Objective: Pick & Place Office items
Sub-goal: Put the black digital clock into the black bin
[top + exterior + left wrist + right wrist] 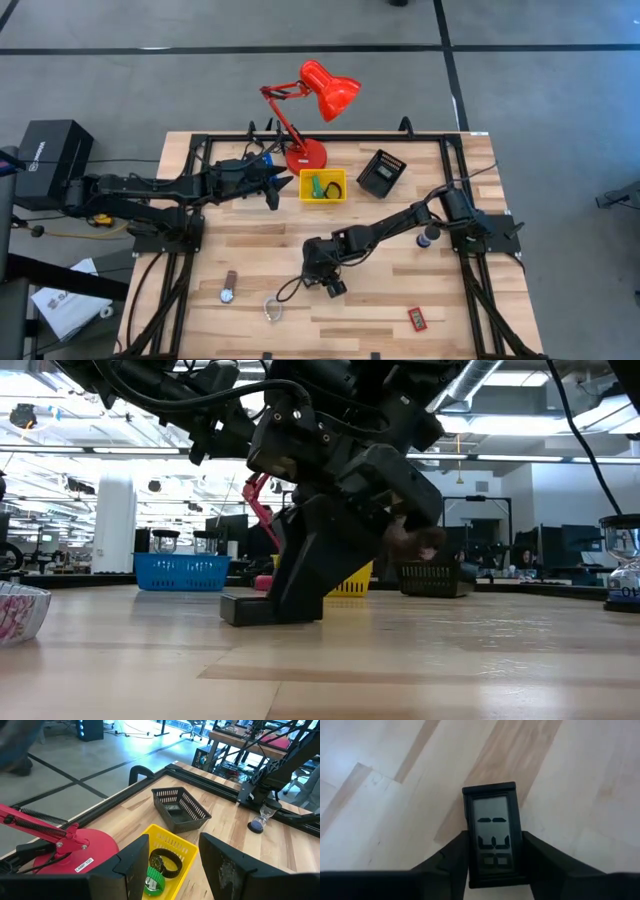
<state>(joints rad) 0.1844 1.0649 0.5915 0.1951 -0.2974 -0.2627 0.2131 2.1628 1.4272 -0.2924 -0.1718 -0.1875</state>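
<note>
At frame centre, the right gripper (333, 287) clamps a black digital gadget (493, 837) on the table (500, 320); the left gripper (172, 865) is part open, to the left of the yellow tray (187, 851).

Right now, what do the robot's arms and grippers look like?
Both arms are dark, jointed and boxy, with black cables trailing along them. The left gripper has two flat black fingers, one scuffed pale. The right gripper has matching matte black fingers.

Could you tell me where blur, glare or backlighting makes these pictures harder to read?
Low view: bright ceiling lights behind leave the right hand a dark silhouette; the nearest tabletop is soft. Left wrist view: the left hand's fingers are blurred, while the yellow tray is sharp. Right wrist view: the small digital display reads clearly, no glare.
</note>
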